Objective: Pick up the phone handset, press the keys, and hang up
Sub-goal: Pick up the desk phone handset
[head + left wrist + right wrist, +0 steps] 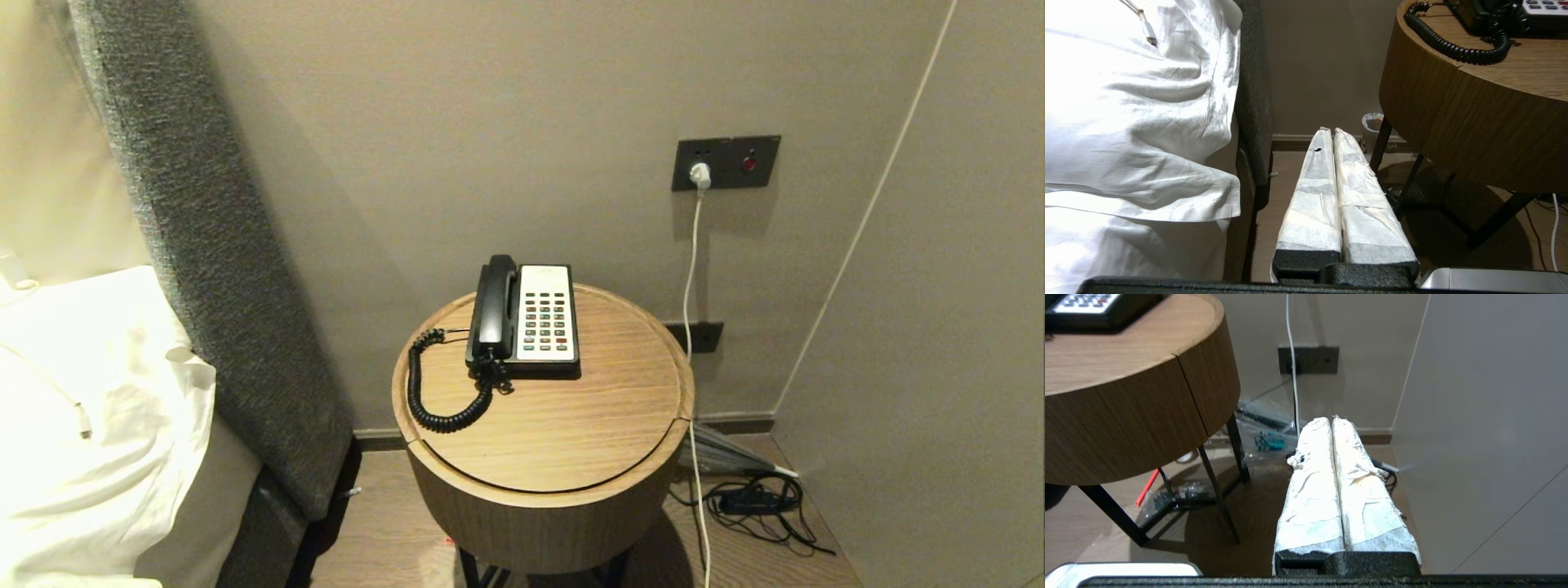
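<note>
The glossy black phone handset (495, 307) lies in its cradle on the left side of the desk phone. Beside it, the keys (544, 318) form a grid on the white faceplate. A black coiled cord (433, 400) loops from the handset over the round wooden table (571, 425). Neither arm shows in the head view. My left gripper (1330, 130) hangs shut and empty low beside the table, between it and the bed. On the table's other side, near the wall, my right gripper (1331, 419) is likewise shut with nothing held.
A bed with white linen (90, 392) and a grey padded headboard (212, 245) stands left of the table. A wall socket panel (725, 162) carries a white cable (691, 269) down to tangled leads (759, 502) on the floor. A wall panel (939, 327) closes the right side.
</note>
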You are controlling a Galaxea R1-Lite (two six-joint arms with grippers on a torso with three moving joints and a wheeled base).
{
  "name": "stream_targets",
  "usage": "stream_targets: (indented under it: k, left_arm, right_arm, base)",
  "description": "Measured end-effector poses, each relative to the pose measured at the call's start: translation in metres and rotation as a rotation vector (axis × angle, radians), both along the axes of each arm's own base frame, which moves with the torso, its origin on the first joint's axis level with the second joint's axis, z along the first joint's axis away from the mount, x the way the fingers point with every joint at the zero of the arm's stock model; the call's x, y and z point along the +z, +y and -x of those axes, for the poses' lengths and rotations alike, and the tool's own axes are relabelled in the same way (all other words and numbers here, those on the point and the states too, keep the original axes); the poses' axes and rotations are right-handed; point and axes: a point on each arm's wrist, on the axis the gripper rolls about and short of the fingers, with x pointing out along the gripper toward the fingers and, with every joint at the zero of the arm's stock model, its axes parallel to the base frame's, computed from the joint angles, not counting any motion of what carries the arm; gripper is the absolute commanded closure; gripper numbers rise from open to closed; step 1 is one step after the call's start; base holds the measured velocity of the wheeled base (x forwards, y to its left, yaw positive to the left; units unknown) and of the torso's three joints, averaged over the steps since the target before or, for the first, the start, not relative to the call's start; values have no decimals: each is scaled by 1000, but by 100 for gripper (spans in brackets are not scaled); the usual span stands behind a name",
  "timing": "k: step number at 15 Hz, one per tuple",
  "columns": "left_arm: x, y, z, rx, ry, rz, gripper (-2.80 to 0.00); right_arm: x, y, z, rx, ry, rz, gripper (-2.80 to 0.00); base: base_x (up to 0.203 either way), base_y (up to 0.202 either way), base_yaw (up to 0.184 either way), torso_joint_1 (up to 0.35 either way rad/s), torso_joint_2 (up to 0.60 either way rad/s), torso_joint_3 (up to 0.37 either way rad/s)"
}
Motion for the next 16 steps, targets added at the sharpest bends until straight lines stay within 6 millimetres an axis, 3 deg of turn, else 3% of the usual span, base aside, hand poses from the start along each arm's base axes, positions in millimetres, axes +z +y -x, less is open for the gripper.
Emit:
stream_targets:
  k: [16]
  left_arm:
    - [0,0,0,-2,-3,-2,0]
  right_arm:
    - [0,0,0,0,0,0,0]
  base:
    - [0,0,0,3,2,-196]
